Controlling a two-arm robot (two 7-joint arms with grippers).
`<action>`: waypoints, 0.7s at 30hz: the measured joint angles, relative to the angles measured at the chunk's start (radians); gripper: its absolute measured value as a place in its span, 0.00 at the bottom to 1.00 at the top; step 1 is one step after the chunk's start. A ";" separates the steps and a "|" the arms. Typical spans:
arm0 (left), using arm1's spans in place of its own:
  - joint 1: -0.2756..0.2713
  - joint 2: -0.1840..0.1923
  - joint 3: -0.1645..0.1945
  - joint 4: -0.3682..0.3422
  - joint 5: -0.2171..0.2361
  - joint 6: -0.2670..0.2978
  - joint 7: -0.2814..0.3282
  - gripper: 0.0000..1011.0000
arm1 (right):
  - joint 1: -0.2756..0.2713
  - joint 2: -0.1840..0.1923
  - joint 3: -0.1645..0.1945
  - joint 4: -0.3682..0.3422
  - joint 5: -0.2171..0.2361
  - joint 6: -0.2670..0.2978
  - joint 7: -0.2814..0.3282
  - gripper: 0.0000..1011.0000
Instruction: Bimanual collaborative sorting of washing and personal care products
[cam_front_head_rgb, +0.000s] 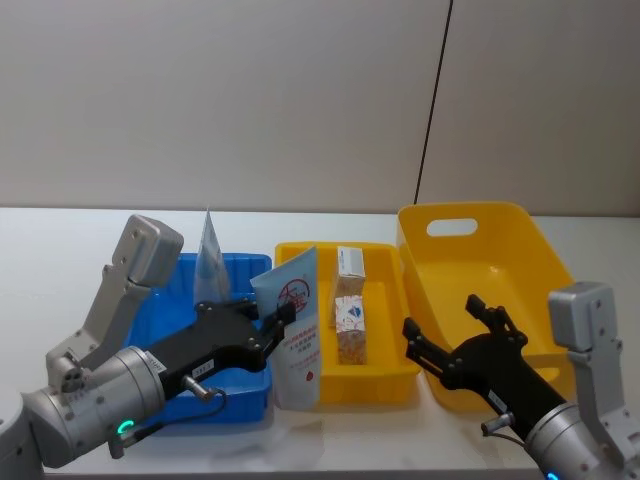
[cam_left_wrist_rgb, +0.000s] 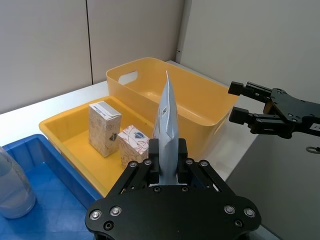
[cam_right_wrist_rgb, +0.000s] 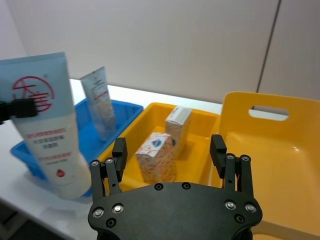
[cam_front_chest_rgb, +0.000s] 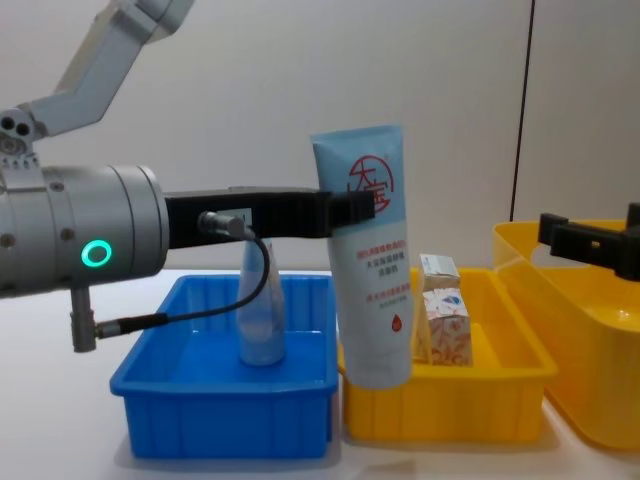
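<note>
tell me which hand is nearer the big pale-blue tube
Left. The left hand is shut on the pale-blue tube. The right hand is open by the large yellow bin, beyond the yellow tray.

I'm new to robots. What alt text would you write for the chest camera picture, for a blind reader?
The robot's left gripper clamps a tall pale-blue tube upright where a blue bin meets a yellow tray. A second tube stands in the blue bin, two cartons in the tray; the open right gripper hangs near a larger yellow bin.
</note>
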 joint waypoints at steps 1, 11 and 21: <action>0.000 0.001 0.001 0.000 0.000 0.001 -0.001 0.17 | -0.001 0.006 0.001 -0.005 0.010 0.008 0.014 0.99; 0.002 0.003 0.006 -0.001 0.001 0.002 -0.003 0.17 | -0.006 0.063 0.005 -0.035 0.085 0.077 0.123 0.99; 0.003 0.004 0.008 -0.002 0.001 0.003 -0.005 0.17 | 0.012 0.127 -0.024 -0.028 0.139 0.147 0.245 0.99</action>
